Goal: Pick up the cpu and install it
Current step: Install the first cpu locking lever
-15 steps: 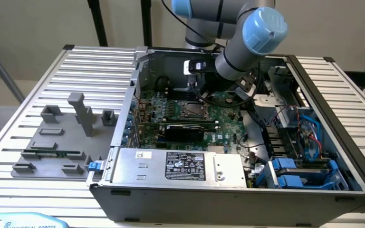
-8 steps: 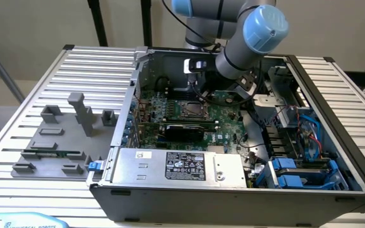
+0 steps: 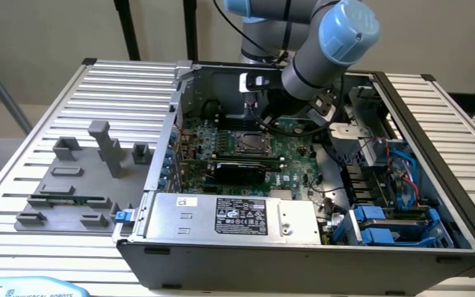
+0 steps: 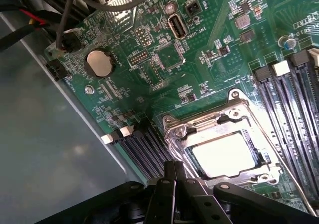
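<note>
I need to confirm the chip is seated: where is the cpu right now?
The cpu lies in the motherboard socket, inside its metal frame, between the memory slots, just beyond the gripper.

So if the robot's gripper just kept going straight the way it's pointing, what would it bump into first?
Most likely the cpu, the shiny square sitting in the metal socket frame on the green motherboard. The gripper points down at it from close by. Depth is hard to judge, so it might touch the frame's edge first.
</note>
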Tool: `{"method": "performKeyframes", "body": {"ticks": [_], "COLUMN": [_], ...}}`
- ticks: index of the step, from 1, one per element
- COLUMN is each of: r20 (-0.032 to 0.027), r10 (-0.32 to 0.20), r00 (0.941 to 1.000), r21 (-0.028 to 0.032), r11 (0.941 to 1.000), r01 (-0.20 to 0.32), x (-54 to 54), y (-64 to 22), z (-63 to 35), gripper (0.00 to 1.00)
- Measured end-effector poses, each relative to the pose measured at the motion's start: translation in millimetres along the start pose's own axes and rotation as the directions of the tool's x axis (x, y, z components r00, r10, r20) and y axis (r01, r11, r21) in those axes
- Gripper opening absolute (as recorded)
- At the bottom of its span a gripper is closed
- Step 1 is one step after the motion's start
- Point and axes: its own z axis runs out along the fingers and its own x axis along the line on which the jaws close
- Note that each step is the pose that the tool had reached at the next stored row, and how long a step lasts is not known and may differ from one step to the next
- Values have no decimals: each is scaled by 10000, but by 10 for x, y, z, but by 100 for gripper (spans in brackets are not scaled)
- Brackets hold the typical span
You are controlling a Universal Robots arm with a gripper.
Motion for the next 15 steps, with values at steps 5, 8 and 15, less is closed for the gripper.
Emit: {"method": "performKeyframes", "body": {"ticks": [5,8,15], "r20": [-3,-4,-4], "r10": [1,0,0], "r00": [10000,10000,10000], "r21": [2,2,2], "r11": [10000,10000,10000], "r01": [-1,0,0], "x": [-107,-193,-389], "y": [16,35,55], "z": [-127,-218,-500], "gripper": [11,11,11]}}
